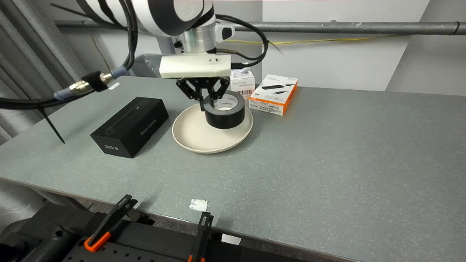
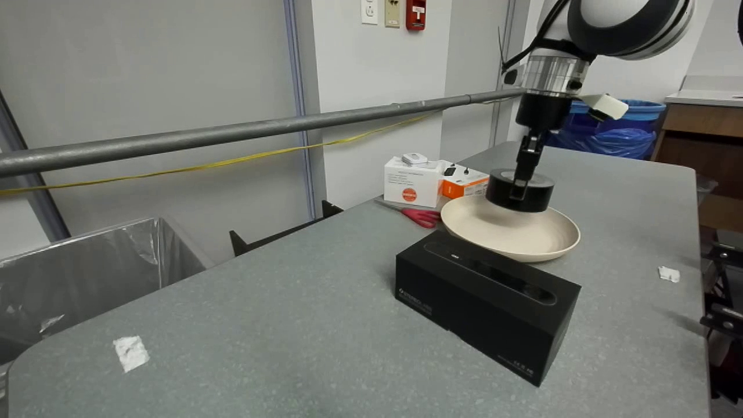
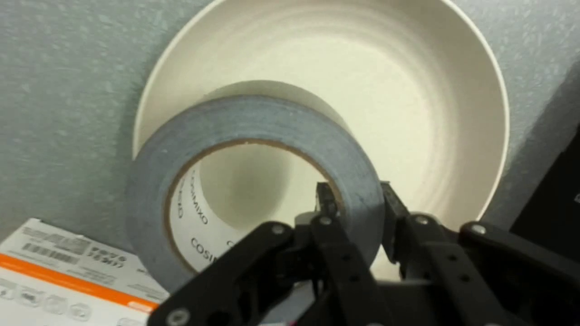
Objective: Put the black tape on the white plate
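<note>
Jaws are pinching one wall of the black tape [image 1: 225,119] and holding it over the white plate [image 1: 194,133], toward the plate side nearest the orange-edged box [image 1: 273,91]. From the jaws, the tape sticks out that way, away from the black box [image 1: 129,125] on the plate's opposite side. It's round, so no real long axis, hole facing roughly up. Can't quite tell if it overhangs the plate's edge, so I'd nudge it toward plate center before lowering.

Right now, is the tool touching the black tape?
Touching: the wrist view shows the tool clamped on the black tape, one finger inside the ring, the other against its outer wall.
</note>
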You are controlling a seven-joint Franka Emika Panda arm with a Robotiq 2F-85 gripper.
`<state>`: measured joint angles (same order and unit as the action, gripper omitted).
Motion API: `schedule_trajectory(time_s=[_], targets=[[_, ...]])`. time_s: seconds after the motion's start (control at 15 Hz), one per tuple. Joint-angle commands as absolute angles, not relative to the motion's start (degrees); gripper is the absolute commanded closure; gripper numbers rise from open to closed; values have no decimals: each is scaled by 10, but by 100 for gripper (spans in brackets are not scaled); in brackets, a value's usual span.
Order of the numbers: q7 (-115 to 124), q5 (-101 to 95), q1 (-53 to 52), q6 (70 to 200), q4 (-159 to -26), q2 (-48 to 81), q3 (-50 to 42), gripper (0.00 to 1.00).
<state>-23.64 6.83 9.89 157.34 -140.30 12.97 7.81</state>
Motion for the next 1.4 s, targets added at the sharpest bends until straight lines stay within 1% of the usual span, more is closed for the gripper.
schedule_trajectory(time_s=[0.0, 0.07, 0.13, 0.2, 0.33, 0.4, 0.67, 0.8, 1.0, 1.33], targets=[[-257, 73, 75, 1618, -1411, 158, 90, 94], [-250, 63, 69, 1627, -1411, 167, 90, 94], [-237, 48, 60, 1642, -1413, 177, 84, 75], [-228, 32, 54, 1651, -1415, 184, 78, 49], [-219, 7, 47, 1677, -1421, 192, 68, 48], [-216, -4, 47, 1688, -1425, 192, 65, 42], [-203, -29, 47, 1702, -1428, 190, 54, 13], [-197, -32, 48, 1694, -1428, 187, 49, 0], [-190, -28, 51, 1684, -1431, 178, 49, 0], [-221, 17, 88, 1648, -1447, 140, 96, 0]])
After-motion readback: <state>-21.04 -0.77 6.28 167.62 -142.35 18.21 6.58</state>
